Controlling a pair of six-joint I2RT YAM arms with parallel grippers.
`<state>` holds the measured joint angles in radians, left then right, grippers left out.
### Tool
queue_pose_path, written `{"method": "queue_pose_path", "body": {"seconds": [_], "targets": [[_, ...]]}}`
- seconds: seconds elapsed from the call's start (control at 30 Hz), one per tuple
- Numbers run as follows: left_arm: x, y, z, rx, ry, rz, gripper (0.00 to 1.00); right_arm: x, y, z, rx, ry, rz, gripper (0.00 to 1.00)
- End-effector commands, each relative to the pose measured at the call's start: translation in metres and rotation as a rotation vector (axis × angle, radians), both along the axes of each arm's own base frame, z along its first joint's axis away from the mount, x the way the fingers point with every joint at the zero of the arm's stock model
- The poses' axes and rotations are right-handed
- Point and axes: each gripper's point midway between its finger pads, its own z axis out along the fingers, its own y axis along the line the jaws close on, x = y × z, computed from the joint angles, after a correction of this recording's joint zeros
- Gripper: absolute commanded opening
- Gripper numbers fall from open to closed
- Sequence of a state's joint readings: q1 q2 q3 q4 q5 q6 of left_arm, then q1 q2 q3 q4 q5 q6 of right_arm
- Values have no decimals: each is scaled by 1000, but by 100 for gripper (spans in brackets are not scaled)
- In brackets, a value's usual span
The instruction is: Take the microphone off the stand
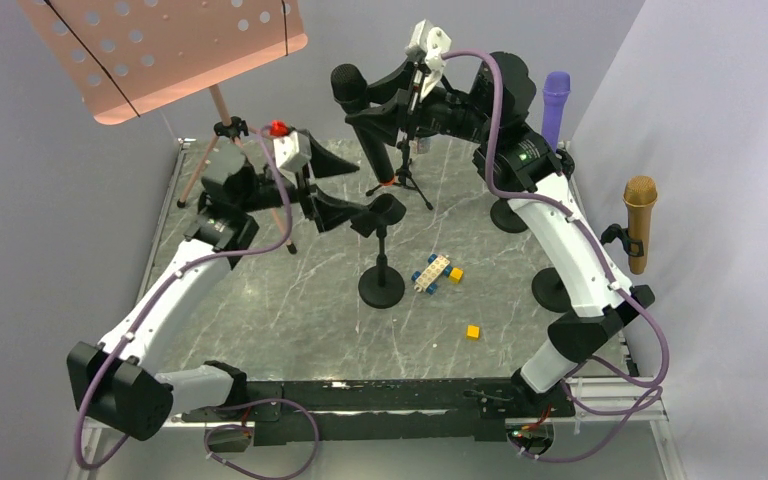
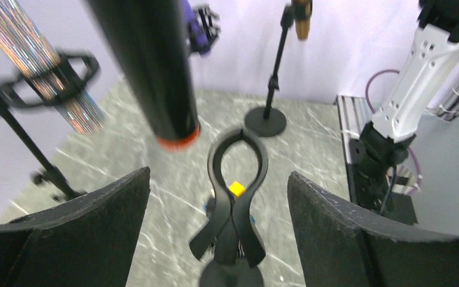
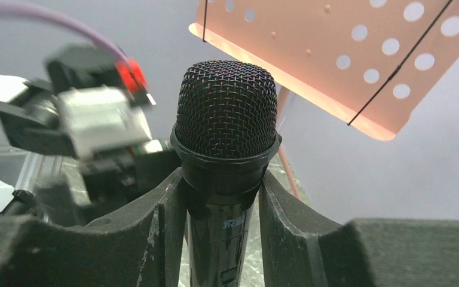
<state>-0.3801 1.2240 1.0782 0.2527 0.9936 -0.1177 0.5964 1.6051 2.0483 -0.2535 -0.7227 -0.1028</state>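
The black microphone [image 1: 373, 138] has a mesh head and an orange ring at its tail. It is held upright in the air at the back centre, clear of its stand. My right gripper [image 1: 377, 101] is shut on its body just below the head [image 3: 226, 107]. The small black stand [image 1: 381, 284] sits mid-table, and its clip [image 2: 237, 173] is empty. My left gripper [image 2: 218, 179] is open, with one finger on each side of the clip and not touching it. The microphone's tail [image 2: 155, 84] hangs above and behind the clip.
A pink perforated music stand [image 1: 160, 50] is at the back left, with its pole [image 2: 42, 72] close by. A purple microphone [image 1: 556, 105] and a gold microphone [image 1: 640, 220] stand on the right. A tripod [image 1: 405, 178], a toy brick car [image 1: 435, 272] and a yellow brick [image 1: 473, 331] are on the table.
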Motion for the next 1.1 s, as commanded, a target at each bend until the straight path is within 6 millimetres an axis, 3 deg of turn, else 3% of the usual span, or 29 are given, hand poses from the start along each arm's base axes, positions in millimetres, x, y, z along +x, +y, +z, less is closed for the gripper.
{"method": "queue_pose_path", "body": {"seconds": [0.0,0.13,0.33,0.57,0.87,0.97,1.03,1.07], "targets": [[-18,11,84,-80,-129,54,90,-15,-14,55,155,-119,-5,0],[-19,9,109,-93,-127,59,91,-28,-8,60,207,-79,85,0],[6,7,120,-115,-67,153,91,-40,2,64,263,-4,218,0],[20,10,138,-149,-63,224,81,-42,15,58,267,30,265,0],[14,16,157,-177,-82,252,69,-37,24,41,255,76,267,0],[7,14,160,-176,-96,214,58,-35,26,38,252,83,267,0],[4,12,159,-169,-106,193,39,-33,27,36,250,86,265,0],[4,12,159,-166,-110,193,24,-32,28,35,245,87,262,0]]}}
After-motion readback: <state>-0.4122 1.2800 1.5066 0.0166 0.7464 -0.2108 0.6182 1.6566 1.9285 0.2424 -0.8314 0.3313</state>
